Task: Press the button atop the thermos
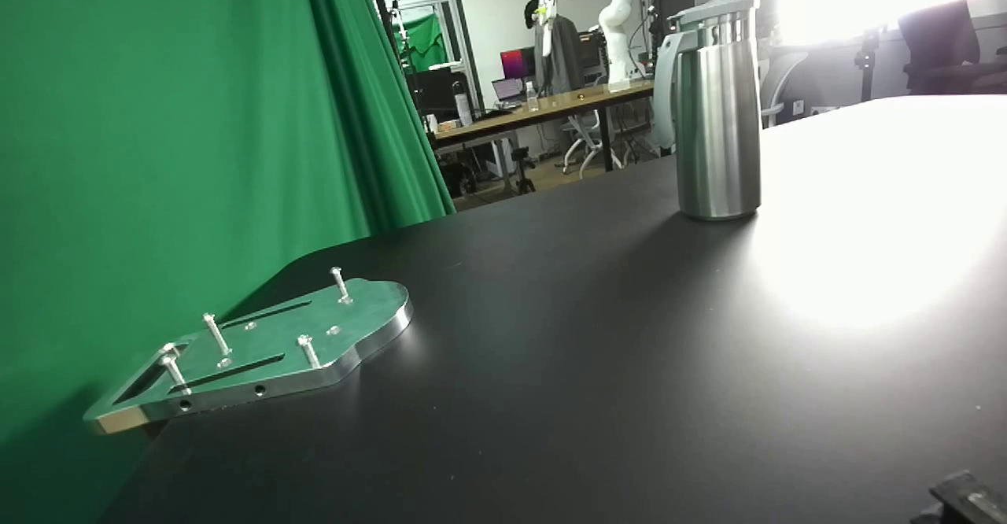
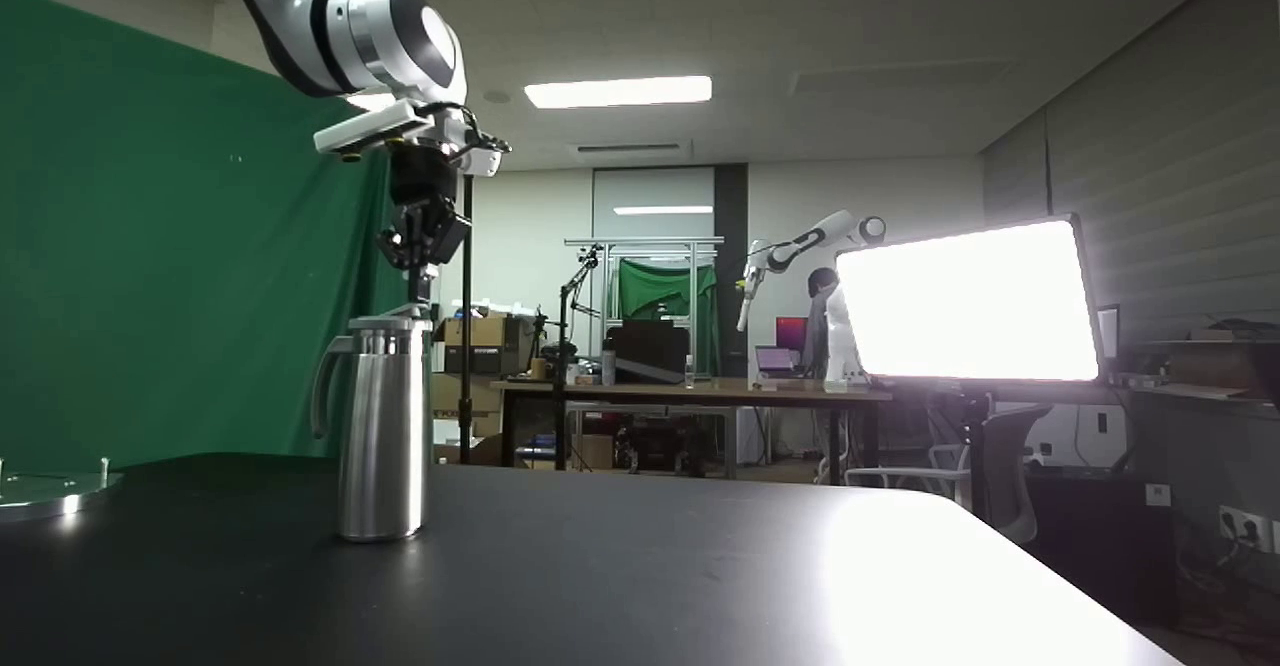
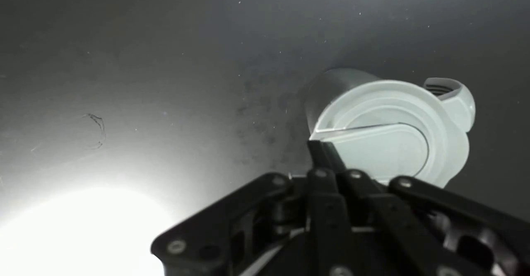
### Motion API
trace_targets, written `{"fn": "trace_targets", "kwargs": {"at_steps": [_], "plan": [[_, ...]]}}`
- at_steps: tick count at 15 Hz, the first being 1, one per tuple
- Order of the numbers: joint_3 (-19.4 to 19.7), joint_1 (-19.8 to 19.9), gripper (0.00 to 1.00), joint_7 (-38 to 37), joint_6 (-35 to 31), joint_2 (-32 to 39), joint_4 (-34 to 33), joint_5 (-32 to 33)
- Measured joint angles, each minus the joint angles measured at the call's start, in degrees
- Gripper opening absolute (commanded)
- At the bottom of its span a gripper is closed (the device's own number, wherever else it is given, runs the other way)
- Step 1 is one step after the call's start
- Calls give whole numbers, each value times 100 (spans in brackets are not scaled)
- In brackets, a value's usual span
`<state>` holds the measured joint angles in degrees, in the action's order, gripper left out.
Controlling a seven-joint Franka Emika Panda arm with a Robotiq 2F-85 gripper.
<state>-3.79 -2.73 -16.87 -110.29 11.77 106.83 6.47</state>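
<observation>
The thermos (image 1: 720,131) is a tall brushed-silver cylinder standing upright on the black table, with a pale grey cap and side handle. It also shows in an exterior view (image 2: 384,436) and from above in the wrist view (image 3: 447,151). The button (image 3: 381,149) is a pale rounded flap set in the cap; part of it is hidden behind the fingers. My gripper (image 2: 421,296) points down over the cap's edge opposite the handle. Its fingertips (image 3: 325,143) are together with nothing between them, over the flap's outer end. I cannot tell whether they touch it.
A flat plate (image 1: 315,327) with several upright pegs lies at the table's edge by the green curtain (image 1: 197,115). A black object (image 1: 971,500) shows in the corner of that exterior view. A bright light panel (image 2: 965,301) stands beyond the table (image 2: 640,566).
</observation>
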Motion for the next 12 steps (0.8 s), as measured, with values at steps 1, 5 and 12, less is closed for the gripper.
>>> {"fn": "trace_targets", "kwargs": {"at_steps": [1, 5, 12], "plan": [[3, 0, 0, 0, -15, 17, 8, -40], [19, 0, 0, 1, -185, 25, 154, -111], [54, -3, 0, 3, -348, 4, 214, -113]]}}
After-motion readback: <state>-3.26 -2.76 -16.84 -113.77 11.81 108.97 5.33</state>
